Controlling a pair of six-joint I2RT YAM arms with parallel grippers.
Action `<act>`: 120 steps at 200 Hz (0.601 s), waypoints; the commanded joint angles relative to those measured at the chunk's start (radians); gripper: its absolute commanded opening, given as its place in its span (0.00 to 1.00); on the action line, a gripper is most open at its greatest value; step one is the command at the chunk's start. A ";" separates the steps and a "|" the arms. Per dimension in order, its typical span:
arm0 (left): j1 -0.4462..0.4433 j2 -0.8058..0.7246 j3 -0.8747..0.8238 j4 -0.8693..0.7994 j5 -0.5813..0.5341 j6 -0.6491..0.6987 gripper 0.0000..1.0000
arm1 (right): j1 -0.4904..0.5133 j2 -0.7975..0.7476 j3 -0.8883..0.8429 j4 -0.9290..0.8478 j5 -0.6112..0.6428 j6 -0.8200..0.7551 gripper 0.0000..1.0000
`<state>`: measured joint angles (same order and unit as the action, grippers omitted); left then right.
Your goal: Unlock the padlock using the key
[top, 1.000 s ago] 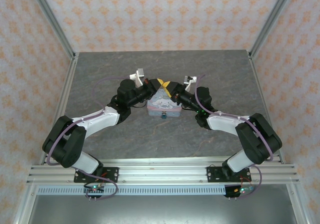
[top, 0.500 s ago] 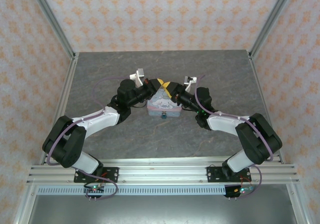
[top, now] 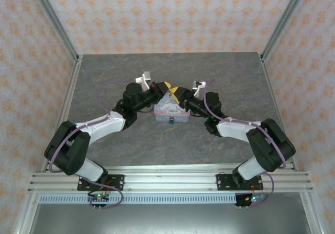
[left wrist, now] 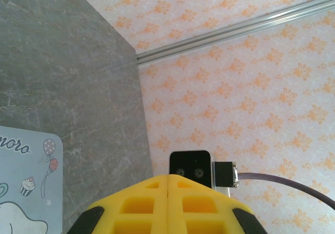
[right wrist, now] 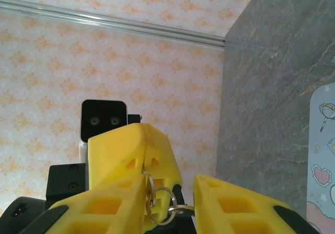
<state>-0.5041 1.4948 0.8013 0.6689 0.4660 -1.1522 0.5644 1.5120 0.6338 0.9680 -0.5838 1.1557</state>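
Meeting above the tin (top: 168, 108) at centre frame, left gripper (right wrist: 142, 166) clenches a key ring (right wrist: 159, 205); right gripper (right wrist: 170, 195) jaws flank it, grip indeterminate.

Yellow fingers (left wrist: 167, 202), pale-blue cartoon-printed tin (top: 170, 110)

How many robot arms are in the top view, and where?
2. The left arm reaches in from the left, the right arm from the right; both meet at the tin.
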 commanded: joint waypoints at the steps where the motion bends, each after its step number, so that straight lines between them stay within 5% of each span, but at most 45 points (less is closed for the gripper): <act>1: -0.014 -0.019 0.008 0.006 -0.013 0.006 0.00 | 0.007 -0.019 0.021 0.034 -0.004 -0.012 0.28; 120: -0.019 -0.021 0.002 0.007 -0.014 0.007 0.00 | 0.005 -0.013 0.050 0.015 0.016 -0.013 0.16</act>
<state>-0.5156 1.4948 0.8009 0.6632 0.4629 -1.1519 0.5652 1.5120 0.6521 0.9588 -0.5747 1.1557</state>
